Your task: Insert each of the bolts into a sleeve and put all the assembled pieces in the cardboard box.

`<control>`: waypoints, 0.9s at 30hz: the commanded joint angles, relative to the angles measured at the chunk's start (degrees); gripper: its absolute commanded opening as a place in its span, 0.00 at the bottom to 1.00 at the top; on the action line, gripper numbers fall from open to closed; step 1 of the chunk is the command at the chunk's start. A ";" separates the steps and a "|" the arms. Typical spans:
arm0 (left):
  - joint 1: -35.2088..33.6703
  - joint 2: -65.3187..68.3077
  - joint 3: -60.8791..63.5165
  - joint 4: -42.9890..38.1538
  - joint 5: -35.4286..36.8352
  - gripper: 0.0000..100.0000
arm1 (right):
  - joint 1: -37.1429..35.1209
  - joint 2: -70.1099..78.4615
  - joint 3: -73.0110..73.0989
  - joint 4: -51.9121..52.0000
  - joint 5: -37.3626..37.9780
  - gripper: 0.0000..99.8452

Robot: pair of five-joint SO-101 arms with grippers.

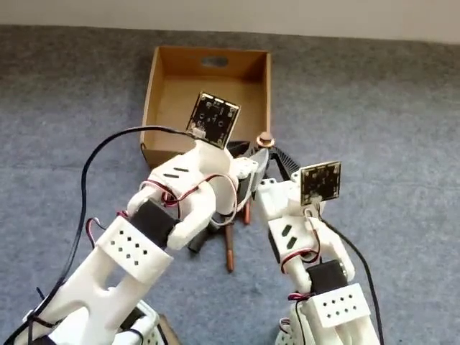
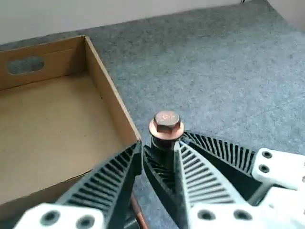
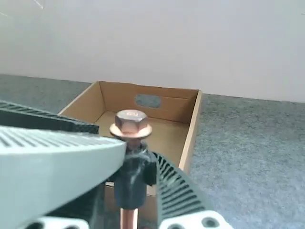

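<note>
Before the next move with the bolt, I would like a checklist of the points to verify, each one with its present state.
1. Bolt seated in the sleeve, with the head above it and the shank out below: ok.
2. Right pincer shut on the sleeve: ok.
3. Cardboard box has free room inside: ok, nothing lies in it.
4. Assembled piece is above the box opening: not ok. It stands outside, beside the near corner.
5. Left pincer is free of the bolt: cannot tell.
</note>
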 commanded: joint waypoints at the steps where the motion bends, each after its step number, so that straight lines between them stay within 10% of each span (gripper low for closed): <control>1: -0.84 -0.40 -1.89 0.00 0.26 0.13 | 0.40 -1.10 -0.66 -1.45 -0.18 0.01; 15: -4.18 -22.11 0.40 12.92 -7.03 0.16 | 0.40 -0.84 -0.66 -1.36 -0.18 0.01; 27: -34.68 -29.93 30.55 8.97 -19.16 0.01 | 6.99 -0.57 -11.65 15.96 -0.44 0.01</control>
